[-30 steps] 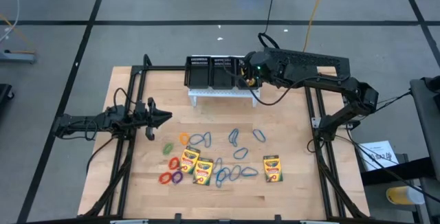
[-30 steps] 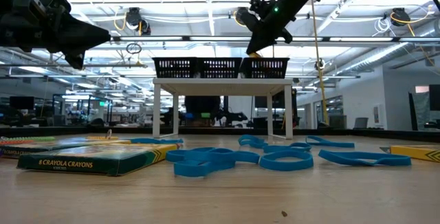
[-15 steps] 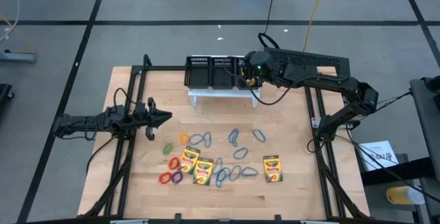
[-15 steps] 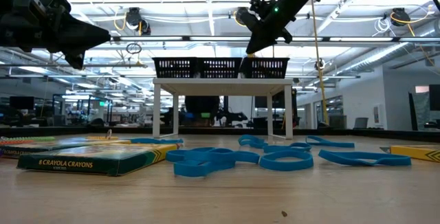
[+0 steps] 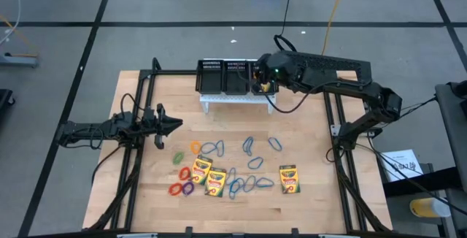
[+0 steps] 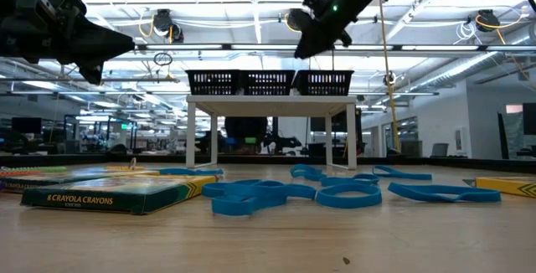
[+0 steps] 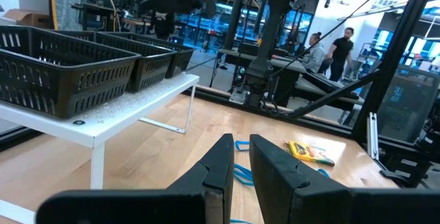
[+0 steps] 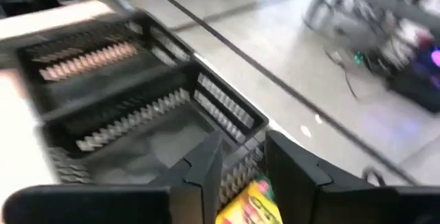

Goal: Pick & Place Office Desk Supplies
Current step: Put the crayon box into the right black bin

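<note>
Three yellow-and-green crayon boxes lie flat on the wooden table among thin blue oval loops. Small red, orange, green and purple loops lie to their left. A fourth crayon box shows just below my right gripper, at the organiser's right compartment. That gripper is open and hovers above the compartment; I see nothing between its fingers. My left gripper waits slightly open above the table's left side.
The black three-compartment mesh organiser stands on a small white riser at the table's far edge. Black frame rails run along both sides. People stand in the room beyond the table.
My right gripper has risen a little above the organiser's right compartment and shifted slightly toward the table's left. The left arm and the things on the table have kept still.
</note>
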Tool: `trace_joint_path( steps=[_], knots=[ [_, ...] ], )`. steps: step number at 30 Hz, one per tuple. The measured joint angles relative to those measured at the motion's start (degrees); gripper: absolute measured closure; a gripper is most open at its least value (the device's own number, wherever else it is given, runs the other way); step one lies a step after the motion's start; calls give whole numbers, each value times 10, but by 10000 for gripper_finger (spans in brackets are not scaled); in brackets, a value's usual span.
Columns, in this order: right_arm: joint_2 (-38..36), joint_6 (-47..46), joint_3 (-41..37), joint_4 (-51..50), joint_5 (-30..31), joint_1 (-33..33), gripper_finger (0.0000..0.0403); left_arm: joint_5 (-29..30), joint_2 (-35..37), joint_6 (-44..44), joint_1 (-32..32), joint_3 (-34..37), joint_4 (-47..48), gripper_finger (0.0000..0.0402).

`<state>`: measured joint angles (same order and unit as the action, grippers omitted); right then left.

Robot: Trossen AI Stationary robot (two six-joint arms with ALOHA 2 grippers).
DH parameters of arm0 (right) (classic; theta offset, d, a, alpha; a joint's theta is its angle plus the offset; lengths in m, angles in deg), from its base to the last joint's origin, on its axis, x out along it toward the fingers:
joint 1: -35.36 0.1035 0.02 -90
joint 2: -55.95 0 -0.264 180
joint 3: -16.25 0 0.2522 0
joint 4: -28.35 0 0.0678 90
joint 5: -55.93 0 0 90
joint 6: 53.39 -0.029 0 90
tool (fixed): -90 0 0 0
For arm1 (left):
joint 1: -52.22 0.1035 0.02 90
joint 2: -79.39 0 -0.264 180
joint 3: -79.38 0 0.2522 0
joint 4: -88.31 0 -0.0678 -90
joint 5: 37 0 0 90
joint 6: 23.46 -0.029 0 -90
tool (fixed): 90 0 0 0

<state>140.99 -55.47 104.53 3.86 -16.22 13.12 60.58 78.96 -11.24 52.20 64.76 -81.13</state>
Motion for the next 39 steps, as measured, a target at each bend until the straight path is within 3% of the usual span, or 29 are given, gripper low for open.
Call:
trace_joint_path(
  steps=[11,21,27,35,39],
  knots=[
    [-54,41,0,-36,-102,113,251,0,0,0,0,0,0,346],
    [-56,-45,0,-158,-305,213,159,0,0,0,0,0,0,346],
    [-56,-110,0,-323,-312,256,159,0,0,0,0,0,0,346],
    [-60,-202,-111,-323,-287,259,174,0,0,0,0,0,0,346],
    [-70,-227,-180,-324,-329,248,174,0,0,0,0,0,0,346]
  ],
)
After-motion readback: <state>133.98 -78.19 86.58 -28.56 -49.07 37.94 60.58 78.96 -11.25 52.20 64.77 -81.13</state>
